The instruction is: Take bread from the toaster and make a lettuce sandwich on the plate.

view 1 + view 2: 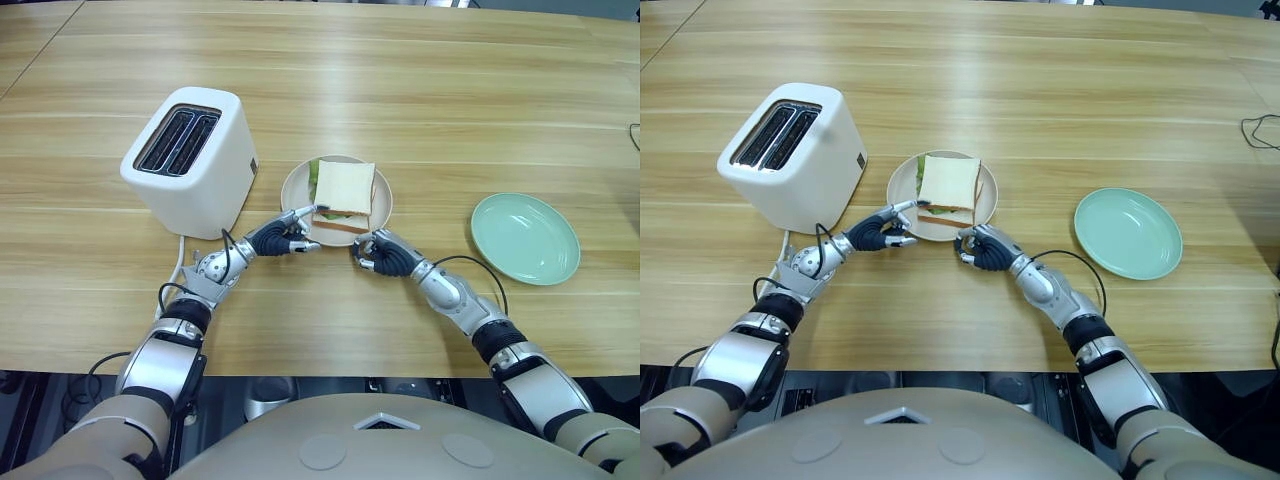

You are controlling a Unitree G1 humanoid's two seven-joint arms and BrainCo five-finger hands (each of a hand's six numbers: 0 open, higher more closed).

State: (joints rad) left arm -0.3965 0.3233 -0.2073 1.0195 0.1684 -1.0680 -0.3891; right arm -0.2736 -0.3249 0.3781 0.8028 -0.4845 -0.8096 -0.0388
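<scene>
A white toaster point(190, 158) stands at the left with both slots empty. To its right a beige plate point(296, 186) holds a sandwich point(344, 194): a white bread slice on top, green lettuce showing at its back left edge, another slice beneath. My left hand point(280, 236) rests at the plate's near left rim, fingers curled, one fingertip touching the sandwich's near left corner. My right hand point(383, 252) sits just off the plate's near right rim, fingers curled, holding nothing.
An empty green plate point(525, 238) lies at the right. The toaster's white cord point(180, 262) runs down toward the near table edge beside my left arm. Bare wooden table stretches behind the plates.
</scene>
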